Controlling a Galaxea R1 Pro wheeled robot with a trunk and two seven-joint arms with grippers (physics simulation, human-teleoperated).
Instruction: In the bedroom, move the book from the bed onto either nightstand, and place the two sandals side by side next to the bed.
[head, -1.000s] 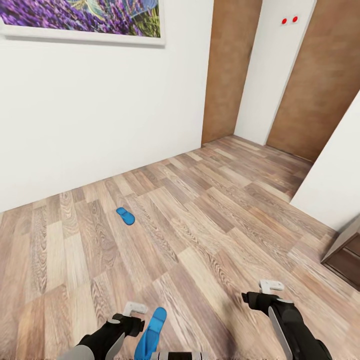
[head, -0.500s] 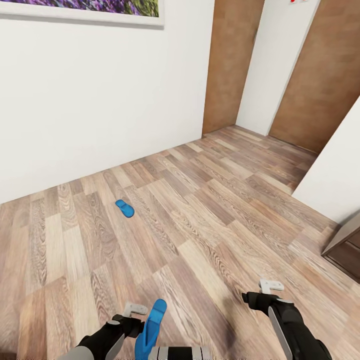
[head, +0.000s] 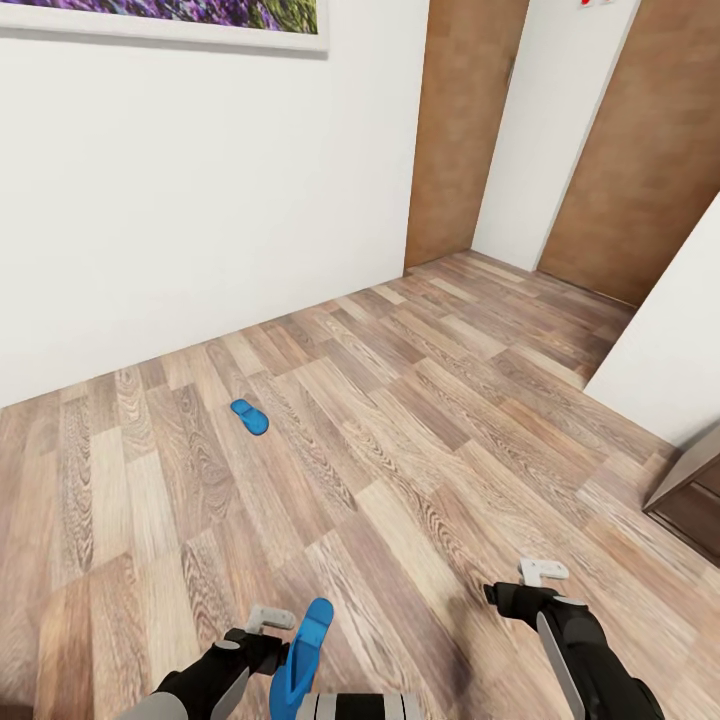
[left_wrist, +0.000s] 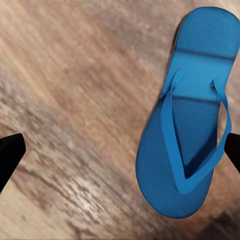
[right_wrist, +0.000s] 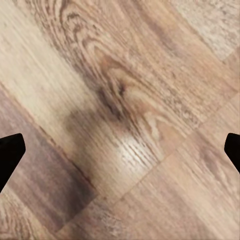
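A wood-plank floor (head: 400, 430) in mixed tan and brown boards runs up to a plain white wall (head: 200, 190) at eleven o'clock, where the lower edge of a framed purple flower picture (head: 190, 18) hangs; no writing can be read anywhere. At one o'clock two brown wooden panels (head: 462, 130) flank a white strip of wall, and at four o'clock the corner of a dark wooden cabinet (head: 692, 500) juts in. One blue sandal (head: 249, 416) lies alone on the floor at eight o'clock, well apart from the robot. The second sandal (head: 302, 652) lies flat at six o'clock, just beside the left gripper (head: 268, 632); in the left wrist view its fingers stand wide, and whether they pinch it I cannot tell. The right gripper (head: 530, 585) hangs spread and empty above bare boards at five o'clock.
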